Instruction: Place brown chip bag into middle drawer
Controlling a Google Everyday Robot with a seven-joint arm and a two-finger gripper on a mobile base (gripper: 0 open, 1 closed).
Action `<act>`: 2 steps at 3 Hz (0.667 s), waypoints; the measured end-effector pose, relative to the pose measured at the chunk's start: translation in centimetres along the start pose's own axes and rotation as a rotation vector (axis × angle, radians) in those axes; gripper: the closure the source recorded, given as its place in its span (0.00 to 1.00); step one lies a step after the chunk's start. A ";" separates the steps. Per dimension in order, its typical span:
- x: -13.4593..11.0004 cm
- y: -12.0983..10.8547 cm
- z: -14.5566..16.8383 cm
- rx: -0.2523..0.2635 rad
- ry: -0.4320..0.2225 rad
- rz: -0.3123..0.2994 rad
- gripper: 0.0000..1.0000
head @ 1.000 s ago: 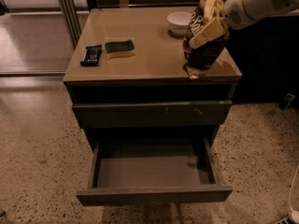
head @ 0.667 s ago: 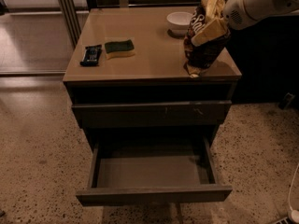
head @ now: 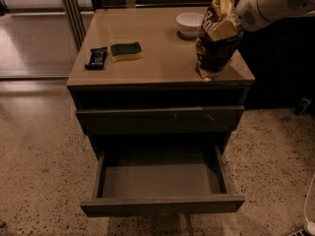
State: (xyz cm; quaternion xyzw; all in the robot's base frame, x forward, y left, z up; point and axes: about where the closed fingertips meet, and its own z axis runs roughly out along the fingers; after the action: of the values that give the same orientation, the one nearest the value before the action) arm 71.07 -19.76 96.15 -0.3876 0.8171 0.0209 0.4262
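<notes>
Scarcely anything differs from a second ago: the brown chip bag [head: 214, 53] stands at the same spot on the worktop's [head: 157, 48] front right corner, and the gripper [head: 227, 27] sits at the same height against its upper half. The jaws are closing on the bag, one pale finger lying slantwise across its dark face. The white arm [head: 270, 4] reaches in from the upper right.

The bag's long axis runs nearly vertical, leaning a little so that its cream-yellow top points up and to the right while its lower corner rests on the worktop near the front edge. Its surface is crinkly and glossy, dark brown with white lettering, and it rises well above the white bowl [head: 189, 22] just behind it.

The worktop is smooth, tan and faintly reflective. Towards its left lie a green and yellow sponge [head: 125, 50] and, just beside that, a small dark wrapped bar [head: 96, 58], both well apart from the bag.

Below, the upper drawer front [head: 160, 119] is closed, with small pale scratches towards its right. The middle drawer [head: 162, 181] is pulled out, wide and shallow, with a plain front and a flat grey floor inside. The ground [head: 39, 171] is speckled stone.
</notes>
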 end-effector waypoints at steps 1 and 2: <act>0.0 0.0 0.0 0.000 0.000 0.000 0.88; -0.2 -0.1 -0.9 -0.023 -0.022 -0.035 1.00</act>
State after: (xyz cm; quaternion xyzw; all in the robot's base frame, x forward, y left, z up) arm 70.58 -20.05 96.89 -0.4063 0.8053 0.0271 0.4309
